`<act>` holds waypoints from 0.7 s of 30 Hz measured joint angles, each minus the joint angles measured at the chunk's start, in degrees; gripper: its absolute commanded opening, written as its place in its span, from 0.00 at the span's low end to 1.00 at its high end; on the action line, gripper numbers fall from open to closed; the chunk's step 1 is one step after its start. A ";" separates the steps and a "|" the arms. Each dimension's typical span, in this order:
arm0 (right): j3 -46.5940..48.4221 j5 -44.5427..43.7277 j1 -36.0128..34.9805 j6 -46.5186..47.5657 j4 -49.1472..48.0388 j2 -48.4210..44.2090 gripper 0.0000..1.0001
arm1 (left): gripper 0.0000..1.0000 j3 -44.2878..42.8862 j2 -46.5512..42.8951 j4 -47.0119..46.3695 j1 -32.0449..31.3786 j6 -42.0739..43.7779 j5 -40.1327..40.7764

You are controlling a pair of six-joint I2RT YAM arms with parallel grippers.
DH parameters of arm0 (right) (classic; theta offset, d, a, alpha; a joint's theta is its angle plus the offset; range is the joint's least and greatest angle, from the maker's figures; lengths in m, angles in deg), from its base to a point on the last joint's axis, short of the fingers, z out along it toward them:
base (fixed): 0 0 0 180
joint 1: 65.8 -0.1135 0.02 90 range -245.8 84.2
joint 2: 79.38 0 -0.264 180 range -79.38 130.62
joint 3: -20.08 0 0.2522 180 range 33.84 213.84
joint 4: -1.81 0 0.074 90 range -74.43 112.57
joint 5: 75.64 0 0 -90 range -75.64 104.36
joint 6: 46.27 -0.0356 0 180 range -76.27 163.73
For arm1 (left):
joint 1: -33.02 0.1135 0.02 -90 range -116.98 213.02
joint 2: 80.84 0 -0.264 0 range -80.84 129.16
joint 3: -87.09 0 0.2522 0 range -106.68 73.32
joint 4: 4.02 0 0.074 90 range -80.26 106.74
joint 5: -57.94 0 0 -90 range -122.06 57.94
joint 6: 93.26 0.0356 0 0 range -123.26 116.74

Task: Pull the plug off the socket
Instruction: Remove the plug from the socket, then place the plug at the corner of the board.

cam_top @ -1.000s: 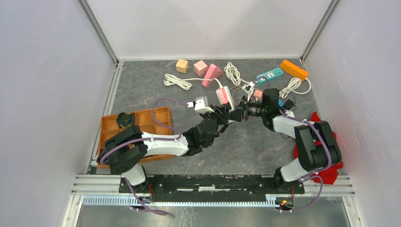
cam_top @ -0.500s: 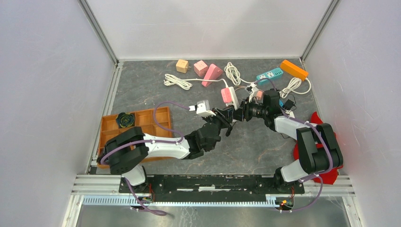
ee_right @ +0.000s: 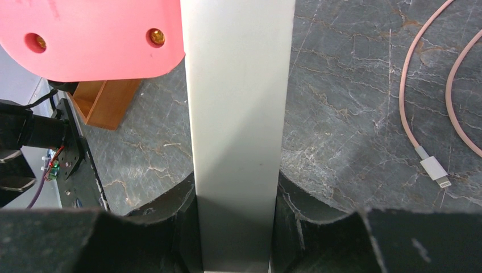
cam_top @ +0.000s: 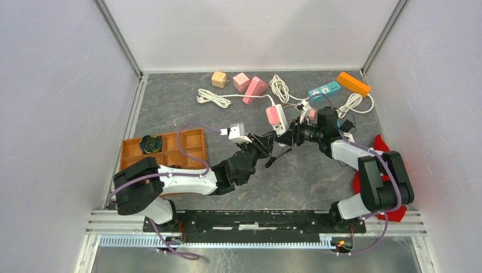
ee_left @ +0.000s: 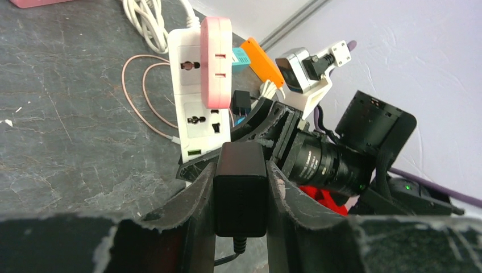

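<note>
My left gripper (ee_left: 240, 166) is shut on a black plug (ee_left: 240, 190), whose cable hangs out below the jaws. Beyond it stands the socket, a white power strip (ee_left: 196, 102) with a pink adapter plugged into it, the lower outlet bare. The plug's pins are hidden. From above, the left gripper (cam_top: 267, 147) sits a short gap below and left of the strip (cam_top: 277, 116). My right gripper (ee_right: 236, 199) is shut on the strip's white body (ee_right: 236, 114); from above, the right gripper (cam_top: 293, 133) meets the strip from the right.
An orange tray (cam_top: 170, 149) holding a black item (cam_top: 150, 144) lies at the left. Behind the strip are white cables (cam_top: 214, 98), pink blocks (cam_top: 254, 89), a teal strip (cam_top: 324, 90) and an orange one (cam_top: 353, 83). A red cloth (cam_top: 392, 170) lies right. A pink cable (ee_right: 437, 85) loops nearby.
The left arm has drawn back down and left with the plug, opening a gap to the strip. The right gripper kept hold of the strip, which shifted slightly right.
</note>
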 measured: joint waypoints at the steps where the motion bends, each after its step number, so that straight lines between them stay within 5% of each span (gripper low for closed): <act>1: 0.00 0.17 0.09 0.13 0.09 -0.20 0.00 | 0.02 0.57 -0.83 -0.02 0.00 0.92 -0.72; 7: 0.00 1.62 0.85 0.85 0.07 -1.95 0.00 | 0.02 2.95 -6.86 1.42 -0.02 10.03 -7.34; 13: 0.00 3.54 1.92 1.29 0.07 -3.26 0.00 | 0.02 2.03 -15.30 12.66 1.36 21.42 -12.11; 21: 0.00 6.01 3.78 2.21 0.02 -6.14 0.00 | 0.02 -0.28 -22.38 26.01 19.45 24.04 -25.81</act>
